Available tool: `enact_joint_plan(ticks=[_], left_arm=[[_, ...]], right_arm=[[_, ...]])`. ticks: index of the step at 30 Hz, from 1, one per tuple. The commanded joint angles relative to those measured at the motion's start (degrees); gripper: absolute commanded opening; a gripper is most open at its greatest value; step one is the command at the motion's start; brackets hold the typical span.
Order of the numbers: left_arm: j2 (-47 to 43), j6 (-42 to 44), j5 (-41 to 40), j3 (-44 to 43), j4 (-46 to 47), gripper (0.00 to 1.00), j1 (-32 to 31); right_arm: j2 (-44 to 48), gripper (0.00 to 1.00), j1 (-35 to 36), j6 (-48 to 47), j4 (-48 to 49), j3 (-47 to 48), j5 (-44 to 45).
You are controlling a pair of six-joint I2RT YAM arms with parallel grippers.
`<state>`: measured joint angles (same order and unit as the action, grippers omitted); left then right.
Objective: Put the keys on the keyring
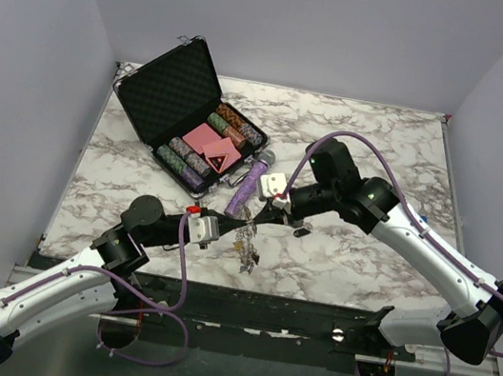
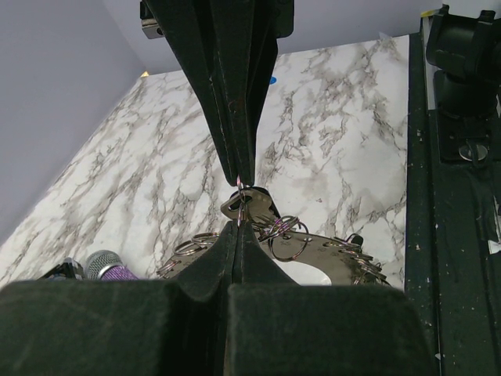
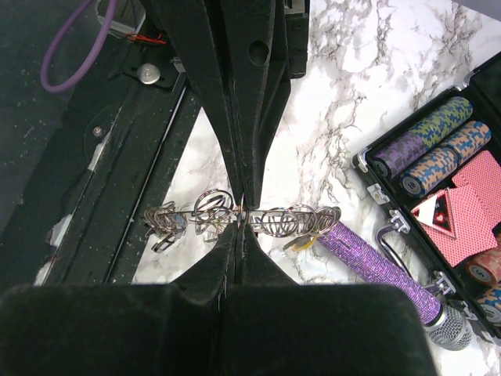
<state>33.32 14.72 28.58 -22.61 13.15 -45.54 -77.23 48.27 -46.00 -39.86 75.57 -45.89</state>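
I've got the right gripper (image 3: 241,213) clenched mid-span on the silver metal keyring (image 3: 293,221), lying left-right across frame centre; left gripper (image 2: 239,188) clenched on one of its rings.

One camera sits high up behind the arms (image 1: 417,240) and looks down on the whole table (image 1: 355,263), and each wrist camera peeks along its own fingers (image 2: 227,86), very near, so all three see the keyring (image 1: 245,240) and purple tube (image 1: 247,187).
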Motion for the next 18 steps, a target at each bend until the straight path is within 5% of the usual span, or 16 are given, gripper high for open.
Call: enact_joint_plan(ticks=[1, 18], left_arm=[[-0.36, -0.48, 2.53, -1.56, 3.90, 0.00, -0.08], [-0.45, -0.92, 3.15, -1.38, 4.34, 0.00, -0.08]], right_arm=[[-0.81, 0.00, 0.51, 0.21, 1.27, -0.86, -1.48], [-1.17, 0.00, 0.95, 0.21, 1.36, -1.21, -1.75]])
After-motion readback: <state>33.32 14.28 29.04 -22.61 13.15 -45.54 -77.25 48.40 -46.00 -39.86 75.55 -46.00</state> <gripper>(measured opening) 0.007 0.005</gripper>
